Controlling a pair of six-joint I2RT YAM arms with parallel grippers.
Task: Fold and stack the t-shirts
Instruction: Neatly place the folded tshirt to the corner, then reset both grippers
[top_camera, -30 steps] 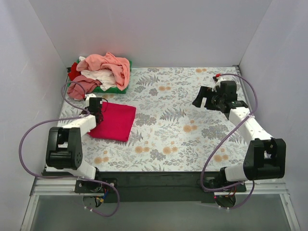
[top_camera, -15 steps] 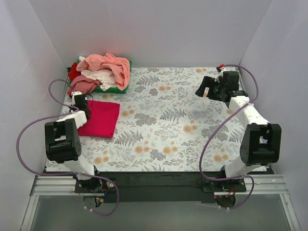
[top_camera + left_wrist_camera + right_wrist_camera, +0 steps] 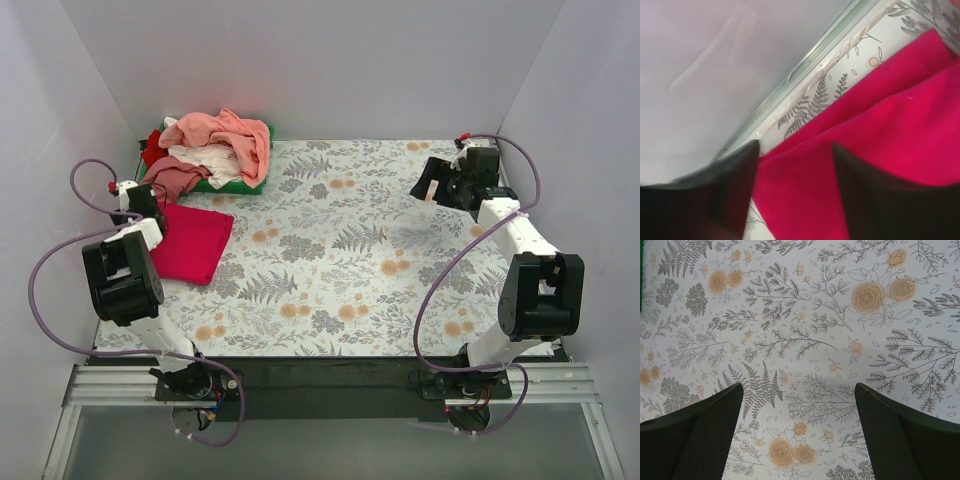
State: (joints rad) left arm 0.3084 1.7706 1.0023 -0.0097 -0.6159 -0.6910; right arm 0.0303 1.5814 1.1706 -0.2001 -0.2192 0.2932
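A wide table covered in a white cloth printed with grey ferns and orange flowers [image 3: 400, 280] fills the space between the white walls. At its far left corner a loose heap of salmon, dusty pink, white and red t-shirts [image 3: 215, 145] lies piled on a green tray [image 3: 228, 185]. Just in front of that heap, near the table's left edge, the crimson-magenta t-shirt [image 3: 195, 245] lies folded into a flat rectangle. The left gripper [image 3: 140, 200] hangs at that shirt's near left corner, its fingers parted, with the cloth lying in the gap. The right gripper [image 3: 428, 182] hovers over bare cloth at the far right, its fingers spread wide and holding nothing.
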